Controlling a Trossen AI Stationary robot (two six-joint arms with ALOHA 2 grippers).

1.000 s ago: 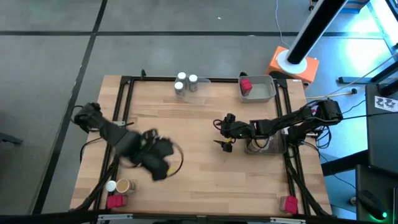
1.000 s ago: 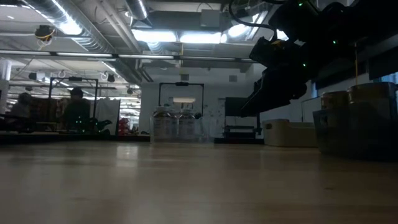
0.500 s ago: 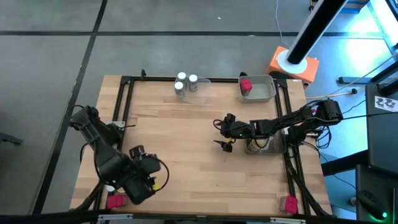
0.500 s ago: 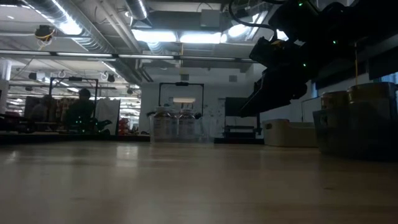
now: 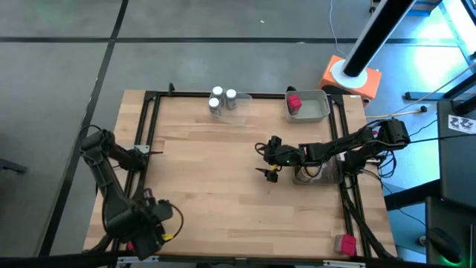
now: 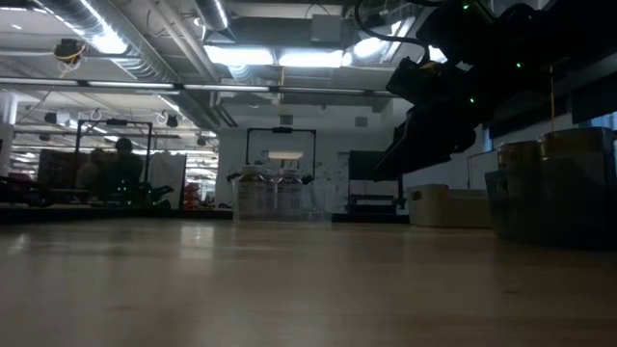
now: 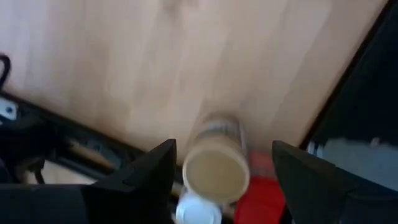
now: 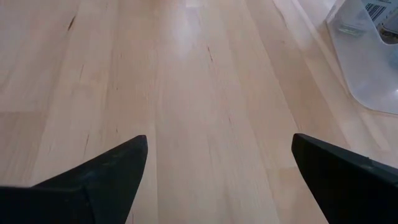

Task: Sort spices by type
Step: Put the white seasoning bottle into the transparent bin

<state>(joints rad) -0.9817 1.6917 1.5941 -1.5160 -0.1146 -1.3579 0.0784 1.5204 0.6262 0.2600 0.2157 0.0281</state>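
Left gripper (image 7: pixel 221 163) hangs spread wide over the table's near left corner, well above the tan jar (image 7: pixel 214 163); a white lid (image 7: pixel 198 210) and red packet (image 7: pixel 261 198) crowd beside it. Right gripper (image 5: pixel 268 158) waits mid-table, fingers parted, empty.

Landmark: table (image 5: pixel 223 164). Three jars (image 5: pixel 222 99) on its far edge, middle. Tray (image 5: pixel 316 112) with one packet (image 5: pixel 294 102) in its far-right corner. Another packet (image 5: pixel 344 243) near-right corner.
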